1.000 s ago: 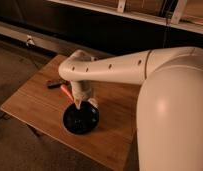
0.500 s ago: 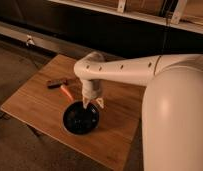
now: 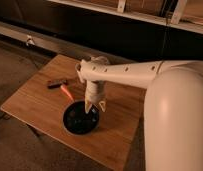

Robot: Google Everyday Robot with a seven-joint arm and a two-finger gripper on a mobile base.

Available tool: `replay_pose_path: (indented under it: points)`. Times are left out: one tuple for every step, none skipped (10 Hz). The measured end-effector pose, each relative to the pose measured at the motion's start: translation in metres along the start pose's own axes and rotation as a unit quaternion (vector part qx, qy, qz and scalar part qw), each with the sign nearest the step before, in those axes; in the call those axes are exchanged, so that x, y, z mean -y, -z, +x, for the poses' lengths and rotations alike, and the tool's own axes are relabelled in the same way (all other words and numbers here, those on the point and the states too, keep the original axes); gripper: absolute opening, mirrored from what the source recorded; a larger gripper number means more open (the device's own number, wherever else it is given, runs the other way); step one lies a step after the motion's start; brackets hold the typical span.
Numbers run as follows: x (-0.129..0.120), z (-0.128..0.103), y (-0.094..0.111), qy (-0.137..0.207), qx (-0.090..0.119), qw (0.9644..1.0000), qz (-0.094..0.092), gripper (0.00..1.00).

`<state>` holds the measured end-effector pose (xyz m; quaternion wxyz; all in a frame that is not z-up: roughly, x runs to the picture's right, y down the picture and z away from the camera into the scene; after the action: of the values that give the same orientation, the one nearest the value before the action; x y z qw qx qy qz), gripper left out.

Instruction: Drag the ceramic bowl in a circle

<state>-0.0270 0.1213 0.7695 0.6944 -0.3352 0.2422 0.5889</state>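
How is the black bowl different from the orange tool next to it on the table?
The ceramic bowl is round, wide and glossy black; the orange tool is slim, elongated and bright. The gripper is above the ceramic bowl's far rim, while the orange tool lies apart from the gripper, just outside the bowl's rim at the upper left in the view. Both rest on the wooden table.

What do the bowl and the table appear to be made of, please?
The bowl looks like glazed ceramic, perhaps: black, glossy, with small highlights. The table looks like wood: warm tan, faintly streaked, matte. The tool lies just outside the bowl's rim.
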Motion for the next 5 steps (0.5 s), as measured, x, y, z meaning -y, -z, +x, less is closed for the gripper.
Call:
replay_pose_path:
  points:
    - [0.0003,0.0008,-0.0032,0.01,-0.003,0.9999,0.002,0.65]
    - [0.0003,0.001,-0.0069,0.02,-0.004,0.9998,0.006,0.65]
    - [-0.001,-0.0008,-0.0095,0.028,-0.002,0.9995,0.012,0.65]
    - [-0.0023,-0.0022,-0.0105,0.033,0.0,0.9993,0.015,0.65]
    - [-0.0034,-0.0039,-0.0121,0.038,0.004,0.9991,0.017,0.65]
